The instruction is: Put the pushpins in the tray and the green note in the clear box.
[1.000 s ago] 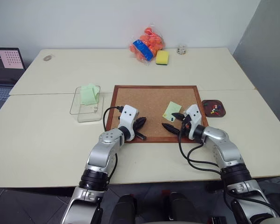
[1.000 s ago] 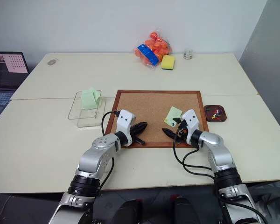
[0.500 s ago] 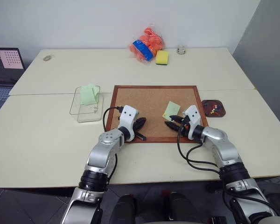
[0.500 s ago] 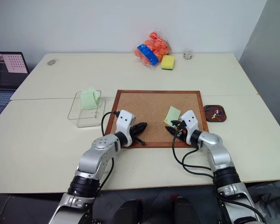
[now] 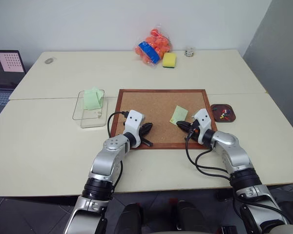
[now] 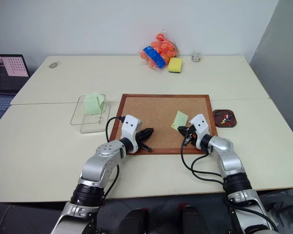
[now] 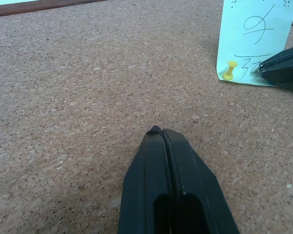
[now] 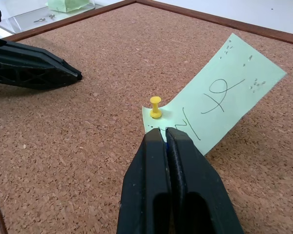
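The green note lies on the corkboard, held at its near corner by a yellow pushpin; the rest of the paper curls up a little. My right gripper is shut, its tips on the note's near edge just short of the pin, and I cannot tell whether paper is pinched. My left gripper is shut with nothing in it, low over bare cork at the board's near left. The tray sits right of the board with several pushpins in it. The clear box stands left of the board.
A mint-green folded paper stands in the clear box. At the table's back lie a bag of orange things, a yellow sponge and a small glass. A laptop is at the far left.
My right gripper has gone from open to shut at the note's near edge. The left arm has kept still.
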